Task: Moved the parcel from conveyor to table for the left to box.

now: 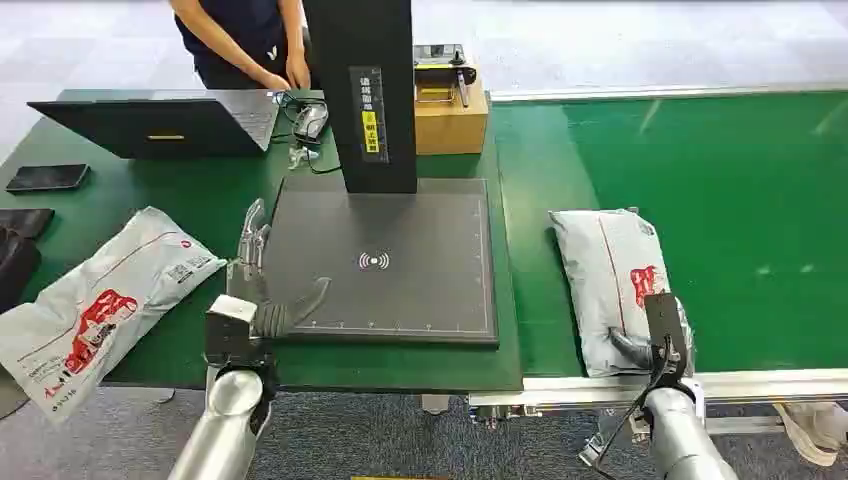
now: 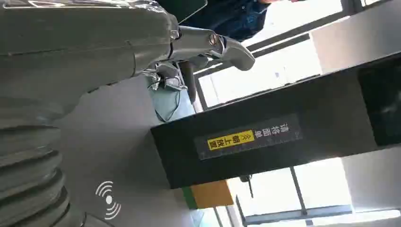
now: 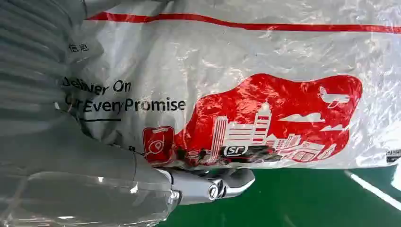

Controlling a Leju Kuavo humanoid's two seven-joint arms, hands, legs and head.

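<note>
My right hand lay on the near end of the parcel, a grey plastic mailing bag with a red picture printed on it. The bag rested on the green conveyor belt, close to its left edge and near me. In the right wrist view the bag sat right against my palm, one finger along its edge over the belt, but my other fingers were hidden behind it, so I could not tell whether I had closed on it or was only touching.

My left hand hovered at the near left corner of the dark scanning plate, fingers spread apart and holding nothing; one finger pointed up along the plate's left edge and the thumb reached out over the plate. From the left wrist I saw a finger free in the air with the black post of the scanner and its yellow label beyond it.

The plate sat on the green table, left of the belt. A second grey mailing bag lay slantwise at the table's near left, hanging partly over the edge. Farther off were an open laptop, a dark phone at the far left, a mouse and a cardboard box just right of the post. A person stood at the far side with hands by the laptop.
</note>
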